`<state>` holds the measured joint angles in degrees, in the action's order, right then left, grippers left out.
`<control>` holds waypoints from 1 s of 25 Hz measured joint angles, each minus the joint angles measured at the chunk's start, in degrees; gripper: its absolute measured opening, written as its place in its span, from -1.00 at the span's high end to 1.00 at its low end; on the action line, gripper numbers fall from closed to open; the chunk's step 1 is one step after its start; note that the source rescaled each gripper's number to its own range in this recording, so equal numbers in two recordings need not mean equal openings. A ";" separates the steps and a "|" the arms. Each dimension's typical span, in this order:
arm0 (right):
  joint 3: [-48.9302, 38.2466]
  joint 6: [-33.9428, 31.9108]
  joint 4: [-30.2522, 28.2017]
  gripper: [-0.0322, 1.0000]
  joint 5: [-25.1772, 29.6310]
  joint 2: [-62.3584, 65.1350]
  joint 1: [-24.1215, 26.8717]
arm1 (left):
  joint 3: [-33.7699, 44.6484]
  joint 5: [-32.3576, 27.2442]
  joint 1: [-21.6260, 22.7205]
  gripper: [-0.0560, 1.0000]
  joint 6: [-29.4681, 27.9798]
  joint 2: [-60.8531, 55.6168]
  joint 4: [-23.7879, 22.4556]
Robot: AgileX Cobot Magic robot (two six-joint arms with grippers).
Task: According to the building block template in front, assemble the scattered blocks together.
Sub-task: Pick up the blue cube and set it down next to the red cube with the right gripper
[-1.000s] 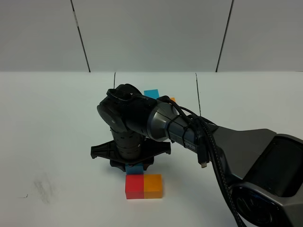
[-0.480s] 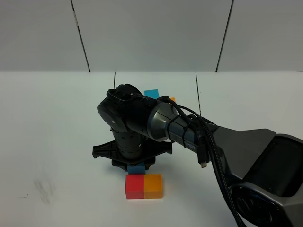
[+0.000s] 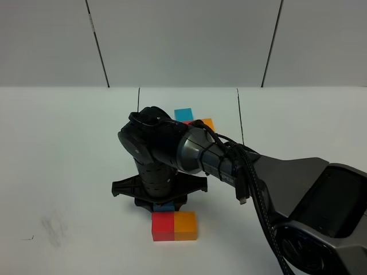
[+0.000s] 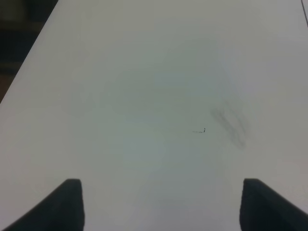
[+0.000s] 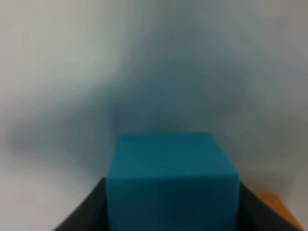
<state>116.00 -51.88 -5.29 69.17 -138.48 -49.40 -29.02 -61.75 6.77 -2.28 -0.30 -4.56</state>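
My right gripper (image 3: 163,204) reaches across the middle and is shut on the light blue cube (image 3: 164,208), low over the table just behind the red cube (image 3: 163,226). The orange cube (image 3: 185,225) touches the red cube's right side. In the right wrist view the light blue cube (image 5: 172,180) fills the space between the dark fingers (image 5: 86,214), with an orange corner (image 5: 275,205) beside it. The template (image 3: 183,114) lies at the back, its light blue and orange cubes showing above the arm, its red one mostly hidden. My left gripper (image 4: 161,204) is open over bare table.
Thin black drawn lines (image 3: 238,114) run across the white table around the template. A faint grey smudge (image 3: 53,229) marks the table at the front left; it also shows in the left wrist view (image 4: 231,126). The right arm's bulk (image 3: 298,189) covers the front right.
My right gripper has sunk a little with the light blue cube, closer to the table behind the red cube. More of the template's orange cube shows. The red and orange cubes have not moved.
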 joint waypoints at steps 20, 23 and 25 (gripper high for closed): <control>0.05 0.23 1.05 0.56 -1.24 -1.58 0.00 | 0.00 0.00 0.00 -0.30 0.06 0.00 0.00; 0.07 0.23 1.05 0.56 -1.10 -1.58 0.00 | 0.00 0.00 0.00 -0.30 0.06 0.00 0.00; 0.13 0.23 1.05 0.56 -0.94 -1.62 0.00 | 0.00 0.00 0.00 -0.30 0.06 0.00 0.00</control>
<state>116.12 -51.65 -4.24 68.23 -140.11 -49.40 -29.02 -61.75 6.77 -2.22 -0.30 -4.56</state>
